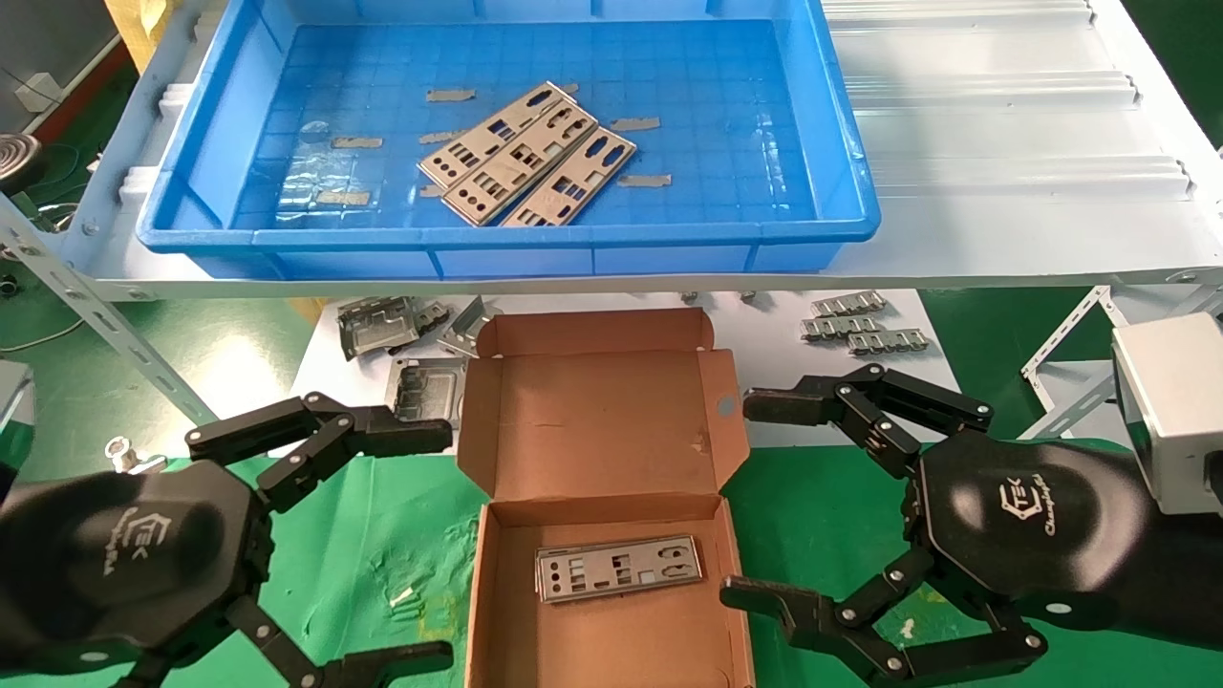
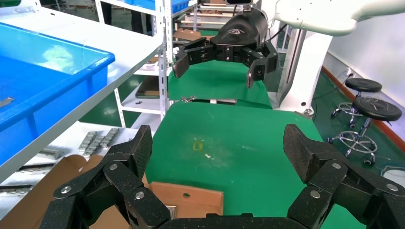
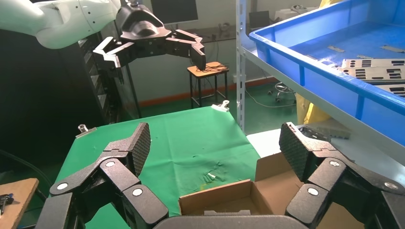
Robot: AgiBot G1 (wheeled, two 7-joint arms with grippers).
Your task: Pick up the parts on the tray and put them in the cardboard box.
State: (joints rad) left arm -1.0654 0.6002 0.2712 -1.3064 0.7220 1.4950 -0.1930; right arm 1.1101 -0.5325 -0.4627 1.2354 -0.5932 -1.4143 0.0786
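Head view shows three thin silvery-beige punched metal plates (image 1: 528, 158) in the shallow blue plastic tray (image 1: 841, 162), long axes diagonal, ahead of both empty, spread-open end effectors, the left end effector slightly nearer.

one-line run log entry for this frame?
left gripper: open, empty | right gripper: open, empty | parts: three on tray | cardboard box: one inside

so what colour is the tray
Bright blue tray, with a grid-patterned floor; the head view shows it best.
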